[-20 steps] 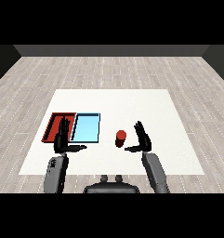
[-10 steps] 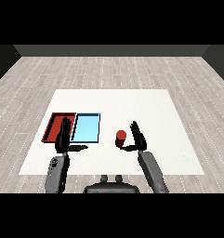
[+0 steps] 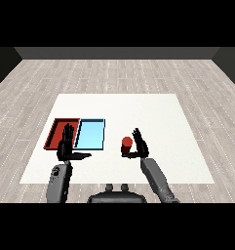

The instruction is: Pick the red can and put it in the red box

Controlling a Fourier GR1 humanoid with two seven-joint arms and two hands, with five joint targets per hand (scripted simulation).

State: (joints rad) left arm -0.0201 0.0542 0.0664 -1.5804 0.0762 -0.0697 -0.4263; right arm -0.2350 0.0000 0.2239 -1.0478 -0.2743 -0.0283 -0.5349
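Nearest the viewer, the two grey forearms are seen rising from the lower corners. Taking the can (image 3: 127, 145) as landmark: the right hand (image 3: 139, 145) is held just right of it, fingers straight and raised, thumb reaching toward the can's base; whether it touches cannot be told, and nothing is grasped. Compared with a second ago, this hand has been brought leftward, closer to the can. The can stands upright on the table (image 3: 153, 112), unmoved. Well left of the can, the left hand (image 3: 67, 146) is kept open, fingers straight, thumb spread, over the near edge of the red tray (image 3: 54, 133). Between that tray and the can lies the blue tray (image 3: 91, 134), slightly farther back.
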